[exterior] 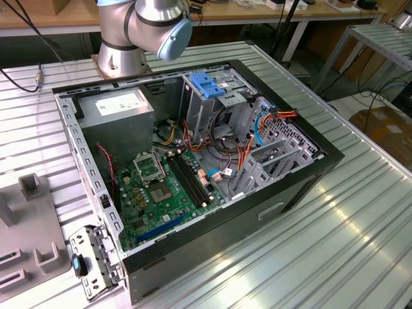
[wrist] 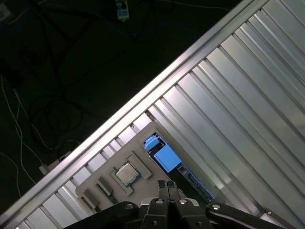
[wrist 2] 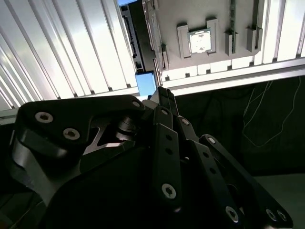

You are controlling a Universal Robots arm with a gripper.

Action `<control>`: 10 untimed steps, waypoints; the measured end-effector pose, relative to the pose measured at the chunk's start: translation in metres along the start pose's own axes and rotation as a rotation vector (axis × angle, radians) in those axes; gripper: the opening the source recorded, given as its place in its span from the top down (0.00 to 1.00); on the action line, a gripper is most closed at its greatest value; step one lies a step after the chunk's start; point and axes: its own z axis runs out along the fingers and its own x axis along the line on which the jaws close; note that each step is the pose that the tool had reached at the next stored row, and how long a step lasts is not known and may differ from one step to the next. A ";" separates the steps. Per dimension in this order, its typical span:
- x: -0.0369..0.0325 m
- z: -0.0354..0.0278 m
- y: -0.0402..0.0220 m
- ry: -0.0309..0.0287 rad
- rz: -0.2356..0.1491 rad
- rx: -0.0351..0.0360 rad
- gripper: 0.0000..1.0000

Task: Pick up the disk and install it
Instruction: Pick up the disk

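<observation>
End effector (wrist: 167,184), its fingers pressed together and gripping nothing, is hovering above the disk (wrist: 166,156), whose blue tab is showing just beyond the fingertips in both wrist views. The disk is lying on a grey fixture tray (wrist: 134,147) also carrying a processor chip (wrist: 126,174), beside the open computer case (exterior: 193,248). Judged rigid, dense, smooth-faced and shock-sensitive, it is probably best gripped across its long blue-railed edges rather than by the flexible tab.

one disk (exterior: 96,259), one computer case (exterior: 225,239), one processor chip (wrist: 127,173), one hand (wrist: 166,184).
</observation>
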 end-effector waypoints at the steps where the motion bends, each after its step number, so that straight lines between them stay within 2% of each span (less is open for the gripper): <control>1: 0.0000 0.0000 0.0000 0.0002 -0.005 0.0001 0.89; 10: 0.0000 0.0000 0.0000 0.0024 -0.051 0.0003 0.89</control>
